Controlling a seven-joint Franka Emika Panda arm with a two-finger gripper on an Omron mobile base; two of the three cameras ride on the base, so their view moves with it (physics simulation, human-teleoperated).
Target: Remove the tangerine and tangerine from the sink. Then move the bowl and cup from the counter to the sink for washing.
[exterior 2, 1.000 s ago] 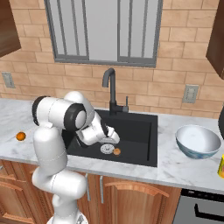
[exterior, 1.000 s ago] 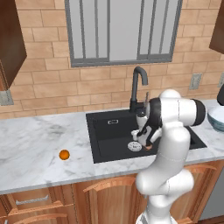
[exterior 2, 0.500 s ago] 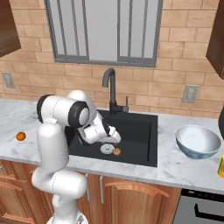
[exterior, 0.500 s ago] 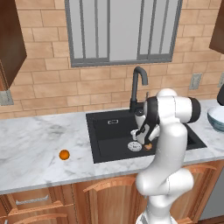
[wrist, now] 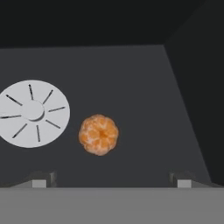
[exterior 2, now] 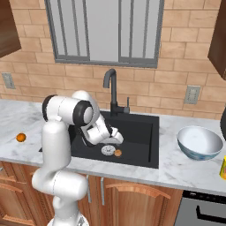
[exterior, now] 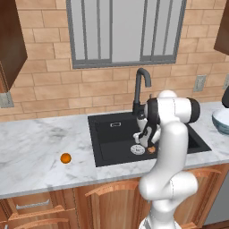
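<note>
Up close, end effector point(wrist: 109, 180) spread wide above tangerine point(wrist: 98, 134), beside drain disc point(wrist: 33, 113)

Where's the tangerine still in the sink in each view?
Left base view: tangerine on the sink floor, right of the drain disc, by the arm.
Right base view, right of the disc.
Hand view, centre, right of the disc.
Shared landmark: the drain disc.

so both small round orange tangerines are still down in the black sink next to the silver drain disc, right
Not quite. Only one small round orange tangerine lies in the black rectangular sink, beside the round silver drain disc. The other bright orange tangerine sits on the white marble counter left of the sink, as the left base view shows.
</note>
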